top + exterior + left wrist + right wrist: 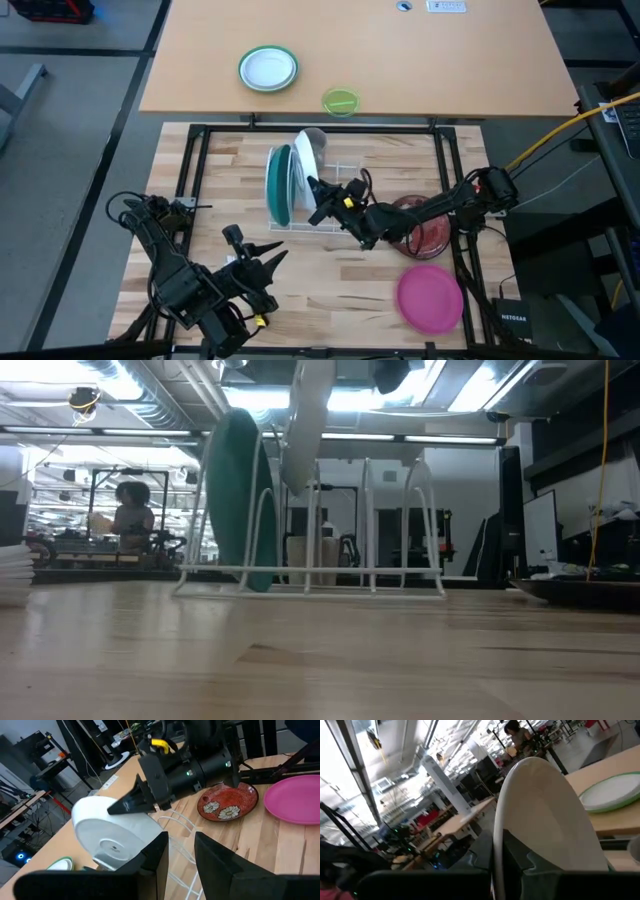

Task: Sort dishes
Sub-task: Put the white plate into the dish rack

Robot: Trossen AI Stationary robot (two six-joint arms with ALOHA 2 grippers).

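Observation:
A white wire rack (315, 205) stands mid-table. The teal-green plate (278, 186) stands on edge in the rack's left slot, as the low view (240, 500) also shows. My right gripper (320, 190) is shut on the white plate (308, 158) over the rack. The dark red flowered plate (428, 228) lies flat under the right arm. The magenta plate (430, 297) lies flat near the right front. My left gripper (266, 262) is open and empty, near the front edge, pointing toward the rack. My right gripper pinches the white plate's rim (150, 812) between its two fingers, one finger on each face. The fingers come slanting from the table's right and near side. The plate stands on edge, tilted, its lower edge (298, 485) held above the rack's base beside the teal plate.
A small green-rimmed white plate (268, 68) and a small lime-green dish (340, 101) lie on the far tan table. The rack's slots to the right of the white plate (395, 520) are free. A person (130, 510) sits in the room behind.

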